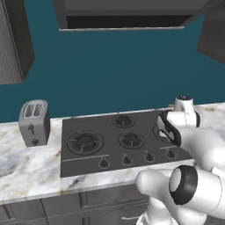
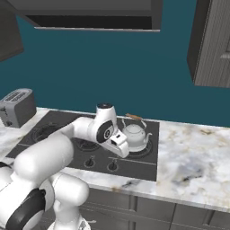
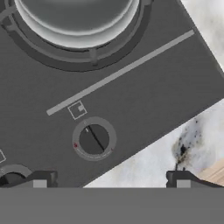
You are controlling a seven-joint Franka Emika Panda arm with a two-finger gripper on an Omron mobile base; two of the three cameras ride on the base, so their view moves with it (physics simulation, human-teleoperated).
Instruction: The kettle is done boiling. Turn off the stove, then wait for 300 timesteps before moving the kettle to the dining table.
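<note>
Gripper [image 3: 109,179]: hanging spread wide above the stove [image 3: 144,100], holding nothing.
Knob [image 3: 93,139]: lying between and ahead of the fingertips.
Kettle [image 2: 135,136]: sitting on the right rear burner.
Risk: descending off-centre, fingers are likely slipping off the knob, leaving the burner lit.
Risk: the wrist is crowding the kettle, possibly nudging it.

Grey two-slot toaster [image 1: 34,122] on marble counter [image 2: 193,161] — teal wall [image 1: 110,70], dark cabinets [image 2: 211,45]

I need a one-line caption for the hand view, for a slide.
Open end effector hovering above a stove knob, with the kettle on the burner just beyond.
</note>
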